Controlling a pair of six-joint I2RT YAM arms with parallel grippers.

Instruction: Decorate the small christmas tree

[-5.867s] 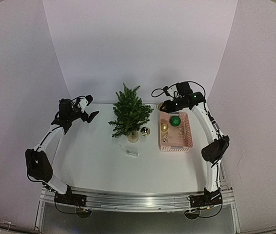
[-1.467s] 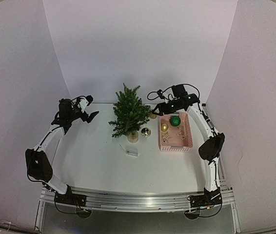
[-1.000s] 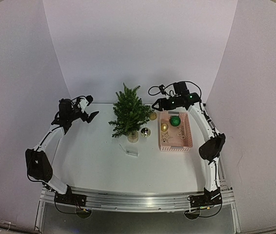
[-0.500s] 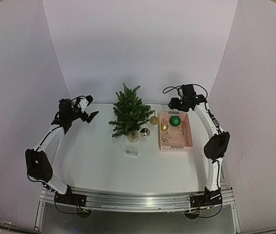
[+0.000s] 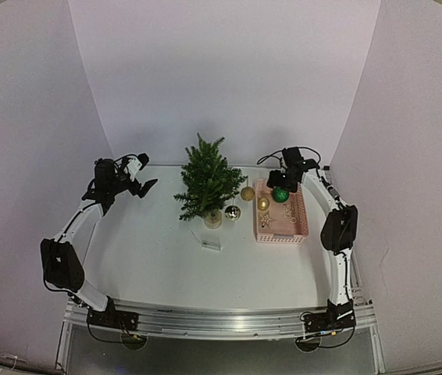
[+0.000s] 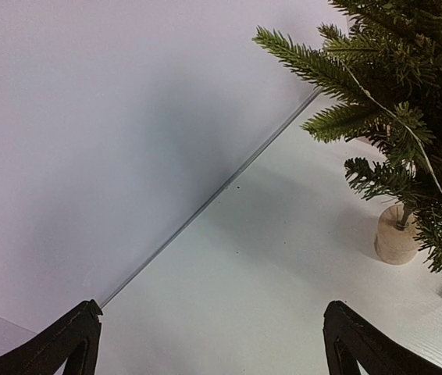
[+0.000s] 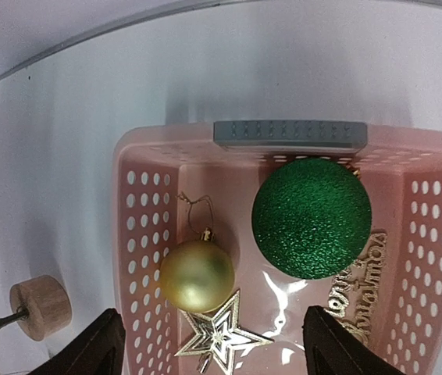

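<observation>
Two arms rise from the near edge of the table (image 5: 151, 266), one curving up each side. First thing out from them is a small clear piece (image 5: 212, 244), lying flat just in front of the tree's pale wooden pot (image 5: 213, 219). Right beside that pot sits a silver ball (image 5: 232, 212), and to its right is the pink basket (image 7: 144, 226). Look inside from the right wrist: a glittery star (image 7: 219, 334) at the near end, a gold ball (image 7: 197, 275) next to it, gold lettering (image 7: 358, 289) on the floor, and a big green glitter ball (image 7: 311, 217) up against the far wall under a grey handle (image 7: 290, 133).

The right fingers (image 7: 100, 348) hang over that far end, spread wide, gripping nothing. The small christmas tree (image 5: 208, 181) stands upright at mid-table, a thin wire (image 6: 408, 148) trailing through its branches. Another gold ball (image 5: 247, 193) sits between the tree and the basket's far corner. Off to the left, well apart from the tree, the left fingers (image 6: 69, 348) are splayed fully apart and empty, above bare table in front of the back wall (image 5: 221, 78).
</observation>
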